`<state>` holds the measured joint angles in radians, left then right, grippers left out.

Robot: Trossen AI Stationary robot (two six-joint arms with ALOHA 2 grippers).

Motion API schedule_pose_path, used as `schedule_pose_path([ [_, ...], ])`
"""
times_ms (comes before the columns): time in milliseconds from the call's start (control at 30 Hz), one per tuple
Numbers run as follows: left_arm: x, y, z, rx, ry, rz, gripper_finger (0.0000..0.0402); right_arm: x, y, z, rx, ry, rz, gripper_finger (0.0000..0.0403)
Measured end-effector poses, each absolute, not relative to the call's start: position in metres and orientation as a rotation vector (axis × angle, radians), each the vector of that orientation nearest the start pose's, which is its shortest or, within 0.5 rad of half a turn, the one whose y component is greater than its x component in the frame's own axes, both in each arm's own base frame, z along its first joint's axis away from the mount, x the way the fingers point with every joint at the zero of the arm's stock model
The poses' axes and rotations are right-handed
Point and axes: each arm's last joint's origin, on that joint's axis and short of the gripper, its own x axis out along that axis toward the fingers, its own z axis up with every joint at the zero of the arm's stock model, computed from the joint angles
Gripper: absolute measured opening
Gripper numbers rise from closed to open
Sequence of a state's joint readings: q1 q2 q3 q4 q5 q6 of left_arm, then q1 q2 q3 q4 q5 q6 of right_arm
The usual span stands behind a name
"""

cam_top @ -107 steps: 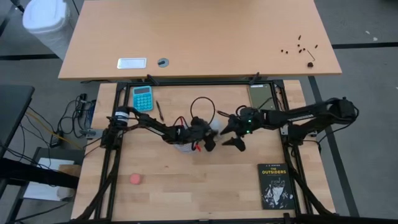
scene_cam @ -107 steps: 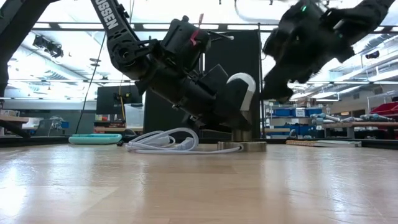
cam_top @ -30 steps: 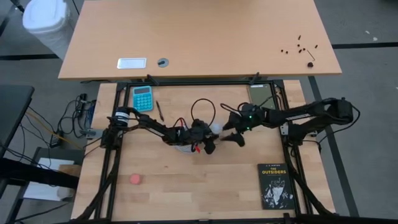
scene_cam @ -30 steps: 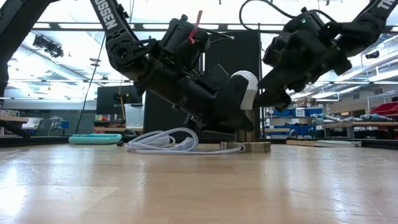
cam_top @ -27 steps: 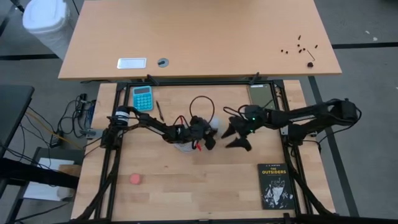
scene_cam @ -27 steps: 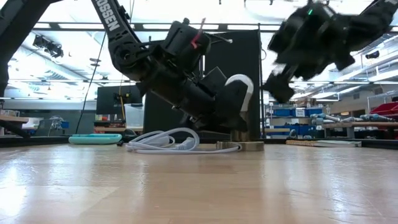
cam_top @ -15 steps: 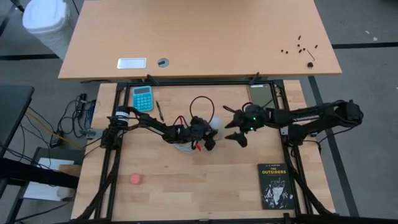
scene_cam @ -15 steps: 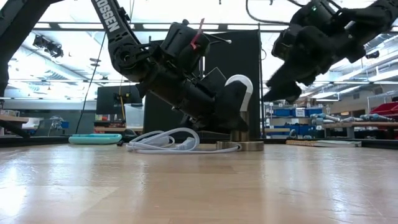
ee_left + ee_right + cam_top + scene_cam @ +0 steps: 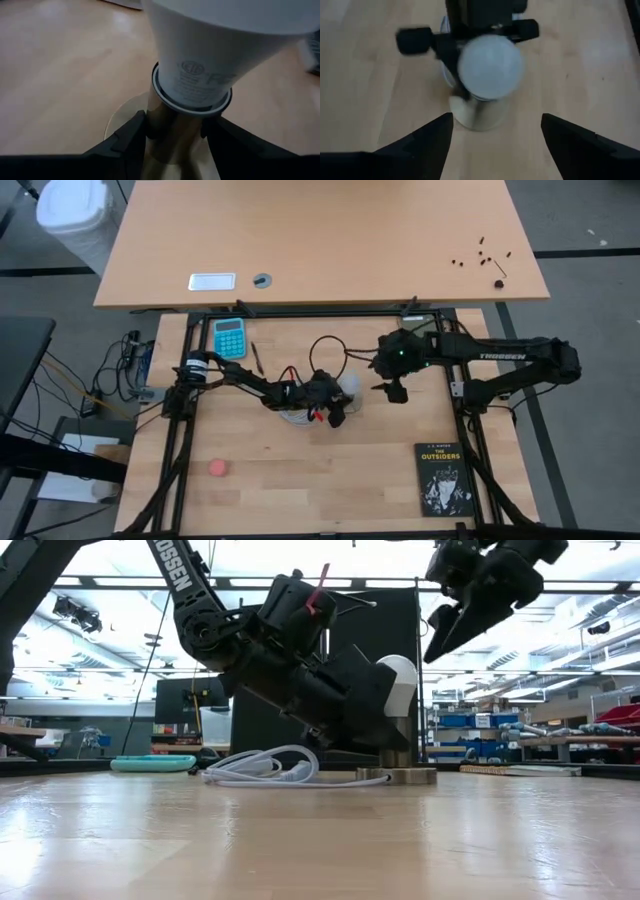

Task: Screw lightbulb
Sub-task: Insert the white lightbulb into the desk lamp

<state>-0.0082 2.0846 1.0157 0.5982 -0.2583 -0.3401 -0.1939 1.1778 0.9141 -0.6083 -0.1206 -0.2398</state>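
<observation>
My left tool (image 9: 172, 145) clamps the brass socket (image 9: 397, 766) under the lightbulb (image 9: 490, 62); my right tool (image 9: 452, 628) hangs above, fingers apart.

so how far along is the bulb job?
Done: the bulb stands upright in the socket, base out of sight inside it. In hand: the left gripper is shut on the socket, steadying it; the right gripper hangs open above and to one side, off the bulb. Left: I can't tell whether it's fully threaded, so likely more turns, then both arms let go.
</observation>
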Motion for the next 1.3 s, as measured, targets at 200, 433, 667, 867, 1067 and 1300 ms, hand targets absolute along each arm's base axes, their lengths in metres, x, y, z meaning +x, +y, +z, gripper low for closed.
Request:
schedule_pose_path([
  [200,0.407,0.0,0.106,-0.242,0.408,0.223,0.0193,0.24,-0.039,0.263,-0.114,1.067,0.134,0.0343],
  [433,0.408,-0.004,0.106,-0.222,0.414,0.198,0.0193,0.277,-0.029,0.271,-0.17,1.163,0.176,0.0382],
  [667,0.408,-0.005,0.106,-0.227,0.412,0.197,0.0193,0.309,-0.024,0.262,-0.245,1.203,0.205,0.0393],
  [867,0.408,-0.005,0.106,-0.245,0.412,0.203,0.0193,0.322,-0.02,0.25,-0.295,1.232,0.241,0.0392],
  [1067,0.408,-0.005,0.106,-0.244,0.41,0.207,0.0193,0.329,-0.009,0.242,-0.32,1.233,0.274,0.0391],
  [1300,0.408,-0.005,0.107,-0.245,0.41,0.206,0.0193,0.338,-0.004,0.234,-0.353,1.21,0.301,0.038],
])
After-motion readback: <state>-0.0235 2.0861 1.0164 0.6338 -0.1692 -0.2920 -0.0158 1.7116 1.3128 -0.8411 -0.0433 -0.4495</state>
